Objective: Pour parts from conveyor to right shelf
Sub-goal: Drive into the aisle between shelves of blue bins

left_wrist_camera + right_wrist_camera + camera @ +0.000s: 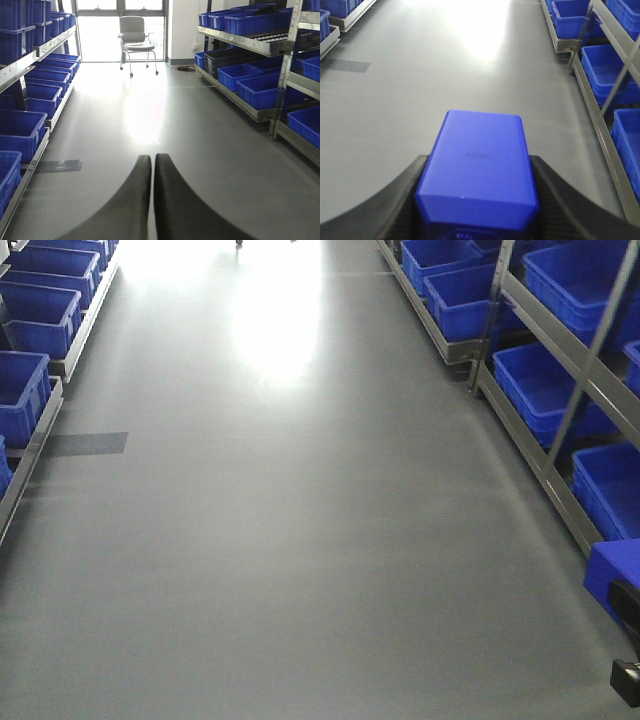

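A bright-blue block, the part [480, 145], sits between the black ribbed fingers [407, 190] of my right gripper [478, 161], which is shut on its sides above the grey floor. The same block [615, 575] shows at the bottom right of the front view, close to the right shelf [545, 468]. That shelf is a steel rack holding deep blue tubs [605, 70]. My left gripper [152, 159] hangs over the aisle floor, its two dark fingers pressed together with nothing between them. The conveyor is out of view.
A glossy grey floor [300, 540] runs as an aisle between the racks. A left rack with blue tubs [40, 320] lines the other side. A dark patch [85, 443] marks the floor. An office chair [135, 37] stands at the far end by the bright window.
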